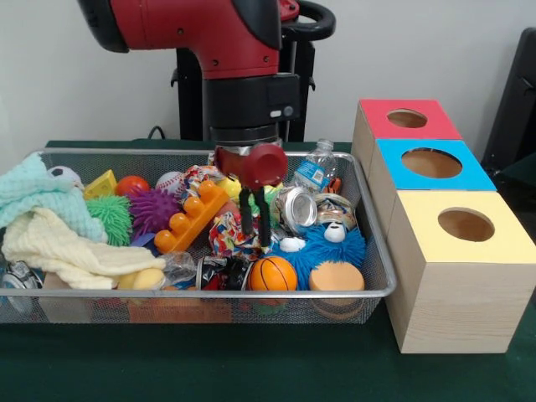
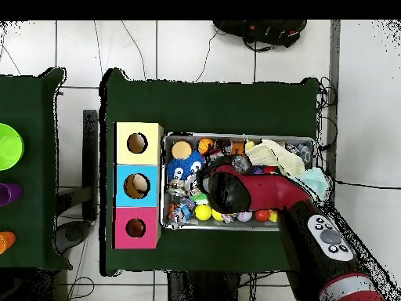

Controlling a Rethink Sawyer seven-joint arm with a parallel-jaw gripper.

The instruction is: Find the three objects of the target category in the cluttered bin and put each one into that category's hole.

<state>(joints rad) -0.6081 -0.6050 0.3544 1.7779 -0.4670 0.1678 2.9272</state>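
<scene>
The wire mesh bin (image 1: 378, 293) is full of toys; it also shows in the overhead view (image 2: 235, 135). My gripper (image 1: 255, 224) hangs into its middle, fingers a little apart and empty, tips just above a crumpled colourful wrapper (image 1: 226, 234). A soft yellow-orange shape (image 1: 142, 279), perhaps a duck, lies at the front left, half under a cream cloth (image 1: 67, 247). No other duck shows clearly. The red-topped box's hole (image 1: 407, 118) is to the right of the bin, farthest from the camera; it shows in the overhead view (image 2: 135, 228). There the arm partly hides the gripper.
Blue-topped (image 1: 431, 162) and yellow-topped (image 1: 466, 224) boxes stand nearer in the same row. In the bin: an orange basketball (image 1: 273, 274), a blue fuzzy toy (image 1: 322, 248), a can (image 1: 297, 208), a water bottle (image 1: 315, 167), an orange block (image 1: 191, 219), spiky balls (image 1: 153, 209), a teal cloth (image 1: 38, 194).
</scene>
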